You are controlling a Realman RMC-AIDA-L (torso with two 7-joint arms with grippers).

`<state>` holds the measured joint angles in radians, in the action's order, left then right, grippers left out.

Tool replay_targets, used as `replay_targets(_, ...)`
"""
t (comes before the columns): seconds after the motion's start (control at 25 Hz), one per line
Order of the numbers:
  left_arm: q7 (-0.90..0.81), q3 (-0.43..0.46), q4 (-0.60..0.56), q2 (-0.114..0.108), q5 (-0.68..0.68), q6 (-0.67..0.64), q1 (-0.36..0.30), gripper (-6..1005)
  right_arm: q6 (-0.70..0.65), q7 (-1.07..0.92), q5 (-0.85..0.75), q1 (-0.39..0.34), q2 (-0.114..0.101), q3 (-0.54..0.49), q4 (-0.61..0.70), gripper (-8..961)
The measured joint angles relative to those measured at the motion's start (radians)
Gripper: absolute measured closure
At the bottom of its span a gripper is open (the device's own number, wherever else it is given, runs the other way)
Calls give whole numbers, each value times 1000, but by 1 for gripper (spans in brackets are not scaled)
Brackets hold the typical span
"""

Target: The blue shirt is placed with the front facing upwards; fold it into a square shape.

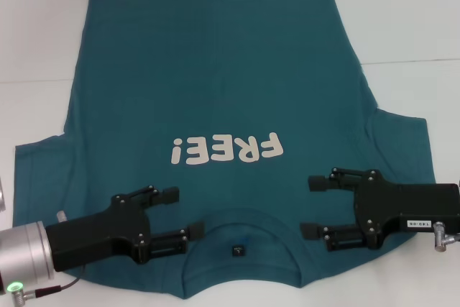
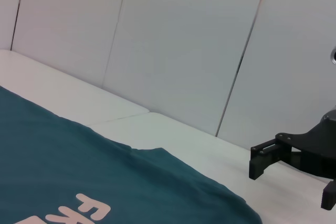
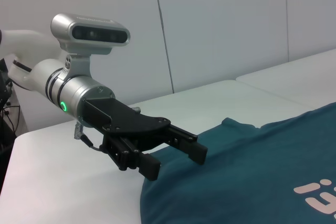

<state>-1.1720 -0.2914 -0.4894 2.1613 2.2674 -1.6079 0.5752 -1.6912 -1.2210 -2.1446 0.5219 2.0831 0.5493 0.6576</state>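
Because the blue shirt (image 1: 215, 106) lies spread flat on the white worktop (image 1: 402, 26), chest up with the collar (image 1: 237, 239) nearest the robot and the hem at the far edge, reads as the very start of folding: no crease made, both sleeves out to the sides, the white "FREE!" lettering (image 1: 226, 150) upside down in the head view. Positioned symmetrically, one gripper on each side of the neckline, most likely to take both shoulders at once and carry the top half evenly. Left gripper (image 1: 176, 213) spread wide, fingers pointing inward toward the collar, hanging above the left shoulder with no cloth between the jaws in the right wrist view. Right gripper (image 1: 313, 206) likewise spread, mirrored over the right shoulder, fingers aimed at the collar from the other side; contact with the fabric not confirmable from overhead. Probably calls next for a descent onto the shoulder seams and a pinch of both layers. Main risk: catching only the top layer, or uneven grasps that skew the fold away from a square.
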Motion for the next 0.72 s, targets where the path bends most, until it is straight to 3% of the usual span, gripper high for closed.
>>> replay_targets(0.52, -2, 10, -7, 0, -1, 2, -9, 126, 9, 0, 0, 6, 2, 4, -3, 42)
replay_targets(0.72, -139, 70, -106, -11, -33, 3, -31, 126, 9, -1, 1, 7, 2, 3, -3, 42)
